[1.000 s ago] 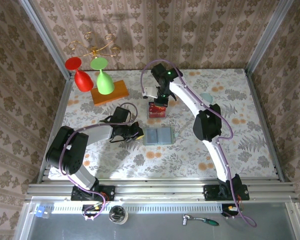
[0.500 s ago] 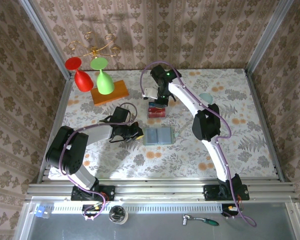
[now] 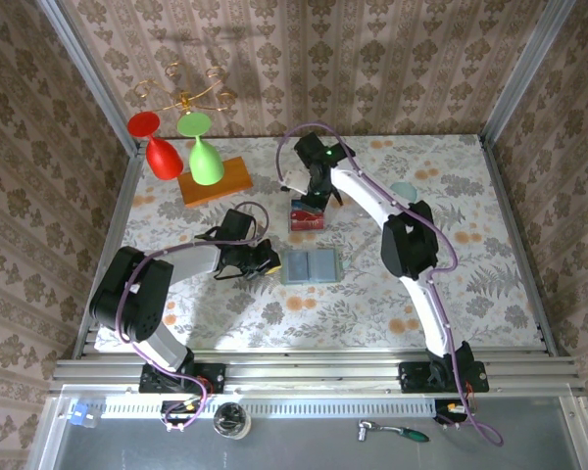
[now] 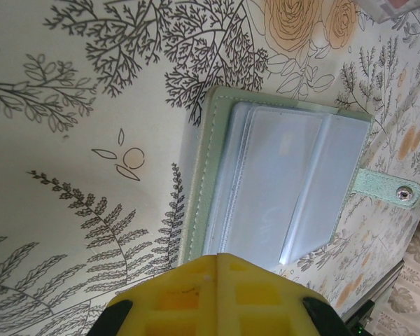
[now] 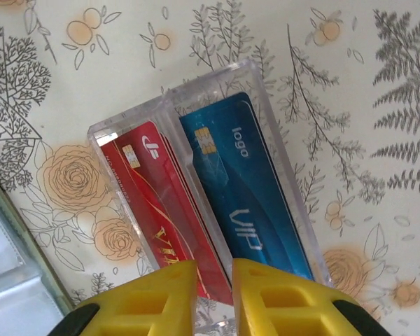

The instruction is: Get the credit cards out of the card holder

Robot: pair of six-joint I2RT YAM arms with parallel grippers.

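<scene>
The pale green card holder (image 3: 310,266) lies open and flat in mid-table, its clear pockets (image 4: 280,182) up and its snap tab (image 4: 388,189) sticking out. My left gripper (image 3: 268,260) is shut at the holder's left edge, fingertips (image 4: 220,260) pressed together and holding nothing. The credit cards, one red (image 5: 150,203) and one blue (image 5: 238,189), lie side by side in a clear two-slot tray (image 5: 285,164) behind the holder. My right gripper (image 5: 214,269) hangs just above that tray (image 3: 307,217), slightly open, with its narrow gap over the divider and grasping nothing.
A red and a green wine glass (image 3: 204,157) hang upside down from a gold rack above an orange wooden block (image 3: 216,180) at the back left. A translucent teal cup (image 3: 404,189) sits at the back right. Metal rails frame the table.
My right gripper has gone from shut to slightly open and come down a little toward the tray, leaving the cards in it. The left arm has not moved.
</scene>
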